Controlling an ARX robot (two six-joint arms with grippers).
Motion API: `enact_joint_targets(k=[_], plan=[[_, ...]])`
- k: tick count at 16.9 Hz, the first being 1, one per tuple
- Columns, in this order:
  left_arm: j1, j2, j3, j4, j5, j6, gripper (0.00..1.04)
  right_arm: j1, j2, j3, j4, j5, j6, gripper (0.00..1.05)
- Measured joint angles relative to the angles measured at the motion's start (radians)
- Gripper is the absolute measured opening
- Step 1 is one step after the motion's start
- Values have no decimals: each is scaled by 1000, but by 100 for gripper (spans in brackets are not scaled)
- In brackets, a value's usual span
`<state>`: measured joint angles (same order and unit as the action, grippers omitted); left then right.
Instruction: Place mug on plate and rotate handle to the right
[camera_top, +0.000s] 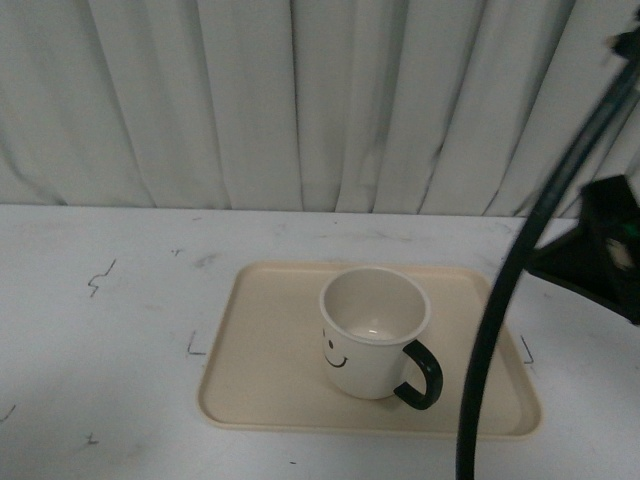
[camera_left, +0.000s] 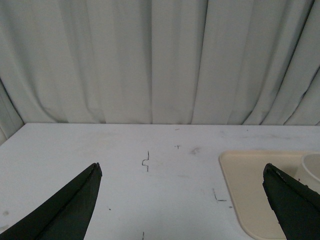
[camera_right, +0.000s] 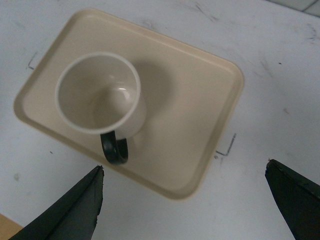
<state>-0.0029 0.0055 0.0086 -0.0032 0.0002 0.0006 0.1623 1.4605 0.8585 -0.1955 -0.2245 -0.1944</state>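
Observation:
The cream-white mug (camera_top: 372, 335) with a black smiley face stands upright and empty on the beige plate (camera_top: 265, 380), near the plate's middle. Its black handle (camera_top: 423, 374) points to the front right. In the right wrist view the mug (camera_right: 97, 95), its handle (camera_right: 115, 148) and the plate (camera_right: 200, 120) lie below my right gripper (camera_right: 182, 170), which is open, empty and raised above the plate's right edge. My left gripper (camera_left: 182, 170) is open and empty over the table left of the plate (camera_left: 250, 185); a sliver of the mug (camera_left: 312, 167) shows there.
The white table (camera_top: 110, 330) bears small black pen marks around the plate. A pale curtain (camera_top: 300, 100) hangs along the table's far edge. My right arm's black body (camera_top: 600, 245) and cable (camera_top: 500, 330) hang at the right, in front of the plate's right end.

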Motion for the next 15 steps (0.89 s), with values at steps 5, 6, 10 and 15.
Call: enact_joint_targets(k=[5,6,10,15], plan=[[0,0,0,0,0,0,98,120,398,315,-98,53,196,98],[0,0,0,0,0,0,98,130,434,344,-100,66,220,98],[0,0,0,0,0,0,98,179,554,446,-125,87,341,98],[0,0,0,0,0,0,98,199,626,475,-178,156,483,83]])
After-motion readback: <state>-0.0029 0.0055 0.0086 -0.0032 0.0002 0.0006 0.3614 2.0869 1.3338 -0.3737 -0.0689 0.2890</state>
